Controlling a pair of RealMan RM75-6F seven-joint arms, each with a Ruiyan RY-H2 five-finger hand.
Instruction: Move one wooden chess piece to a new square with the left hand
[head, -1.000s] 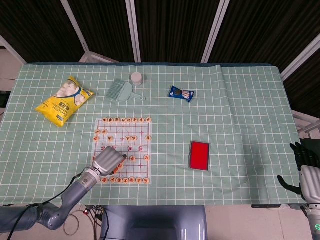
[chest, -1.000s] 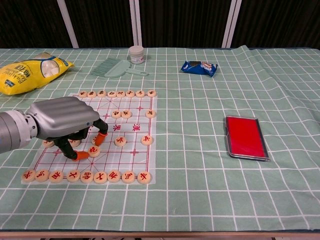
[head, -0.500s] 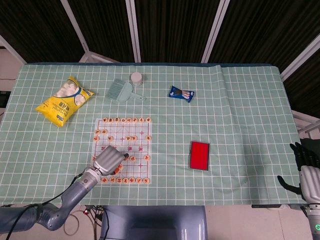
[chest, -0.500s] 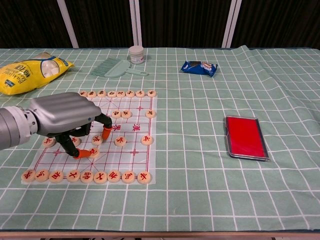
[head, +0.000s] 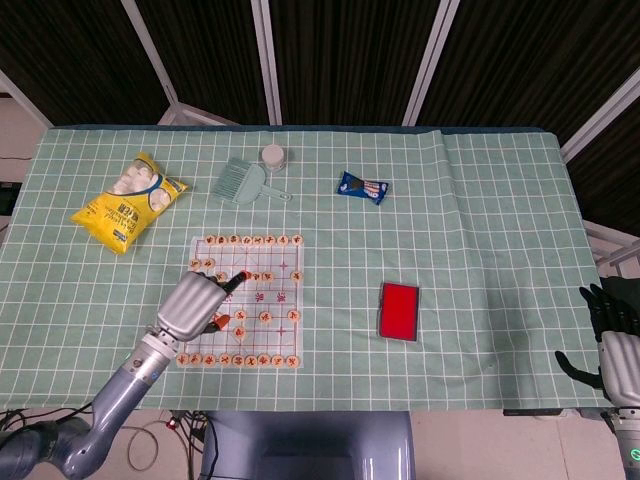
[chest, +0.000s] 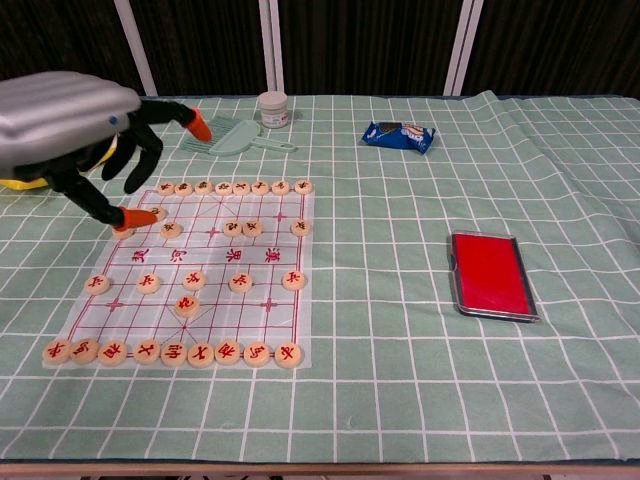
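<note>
The chess board (chest: 270, 255) is a clear sheet with a red grid, and round wooden pieces line its far and near rows. More pieces sit in between, among them one (chest: 187, 304) just ahead of the near row. My left hand (chest: 70, 125) hangs above the middle of the board's left side, fingers spread, holding nothing. In the head view the left hand (head: 195, 300) covers the board's left side (head: 280, 285). My right hand (head: 618, 340) stays off the table's right front corner, fingers apart and empty.
A yellow snack bag (head: 128, 200) lies far left. Behind the board are a teal brush (chest: 235, 135) and a white jar (chest: 271, 108). A blue packet (chest: 398, 134) lies at the far centre, and a red box (chest: 489, 273) right of the board.
My left hand was low over the board's near left, fingertips around a piece. It has let go and risen up and to the left; the piece stays on the board.
</note>
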